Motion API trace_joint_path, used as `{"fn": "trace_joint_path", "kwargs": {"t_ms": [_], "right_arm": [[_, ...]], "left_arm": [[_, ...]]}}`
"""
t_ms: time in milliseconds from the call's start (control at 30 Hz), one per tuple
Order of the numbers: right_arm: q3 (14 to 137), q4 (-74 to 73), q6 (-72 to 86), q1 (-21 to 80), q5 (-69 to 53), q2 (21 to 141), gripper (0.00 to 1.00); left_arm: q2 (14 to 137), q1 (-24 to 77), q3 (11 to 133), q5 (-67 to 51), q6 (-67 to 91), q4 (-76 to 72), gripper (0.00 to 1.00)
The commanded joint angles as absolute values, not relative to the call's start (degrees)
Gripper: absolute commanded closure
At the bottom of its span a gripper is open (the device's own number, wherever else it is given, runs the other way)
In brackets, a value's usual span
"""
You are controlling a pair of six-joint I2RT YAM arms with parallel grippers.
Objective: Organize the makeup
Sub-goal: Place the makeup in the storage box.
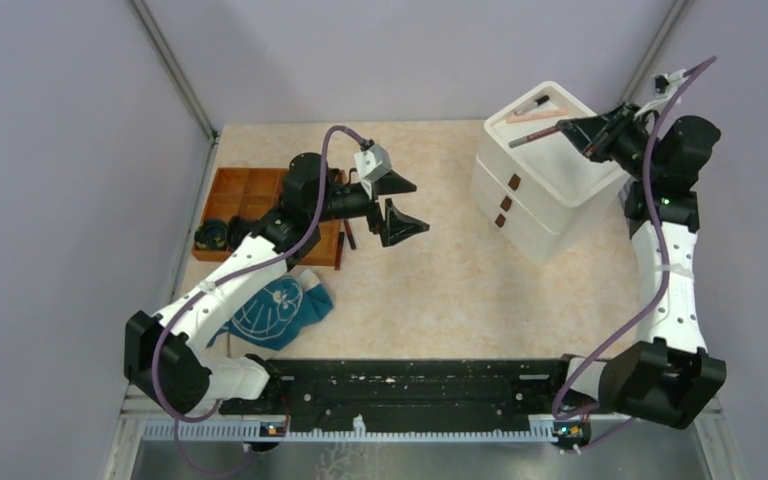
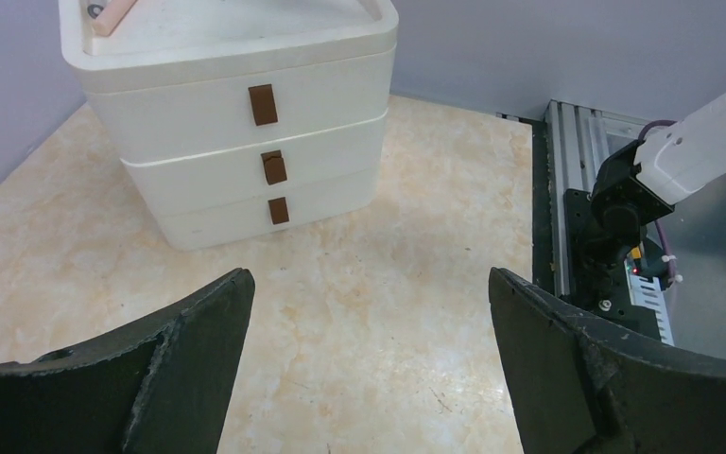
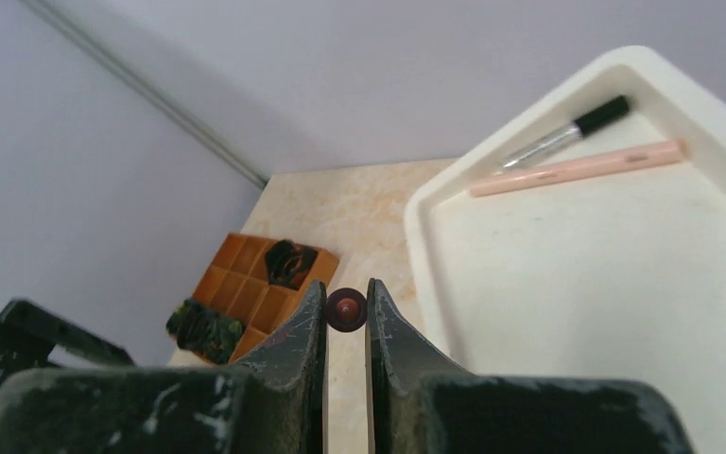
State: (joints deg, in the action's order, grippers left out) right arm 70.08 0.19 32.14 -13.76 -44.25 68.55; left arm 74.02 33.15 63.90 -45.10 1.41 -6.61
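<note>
Top external: we see the left end effector (image 1: pixel 402 205), jaws wide apart.
Right wrist: the right end effector (image 3: pixel 346 289) clamps a slim dark red pencil (image 3: pixel 346 310) by the white plastic drawer unit's (image 3: pixel 577 284) tray.

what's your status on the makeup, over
Left gripper open, empty. Right gripper shut on dark red pencil over top tray. Pink pencil and silver pen in tray. Nothing blocking.
</note>
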Motion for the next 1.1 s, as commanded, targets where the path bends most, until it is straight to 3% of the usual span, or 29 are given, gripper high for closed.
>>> {"fn": "trace_joint_path", "kwargs": {"t_ms": [0, 467, 600, 833, 1067], "right_arm": [[74.2, -1.4, 39.6, -18.7, -43.2, 73.2, 1.0], [83.8, -8.5, 40.5, -19.1, -40.9, 88.6, 0.99], [87.2, -10.9, 39.8, -19.1, -40.0, 92.3, 0.88], [92.1, -14.4, 37.9, -19.1, -38.5, 97.2, 0.56], [95.4, -17.1, 36.0, -18.7, -38.6, 99.9, 0.46]], "left_arm": [[71.8, 33.1, 63.0, -44.8, 0.4, -9.4, 0.01], [71.5, 33.1, 62.1, -45.5, 0.4, -10.2, 0.01], [71.5, 33.1, 62.0, -45.7, 0.7, -10.5, 0.01], [71.6, 33.1, 61.9, -45.7, 0.8, -10.5, 0.01], [72.3, 33.2, 62.1, -45.7, 0.7, -10.4, 0.01]]}}
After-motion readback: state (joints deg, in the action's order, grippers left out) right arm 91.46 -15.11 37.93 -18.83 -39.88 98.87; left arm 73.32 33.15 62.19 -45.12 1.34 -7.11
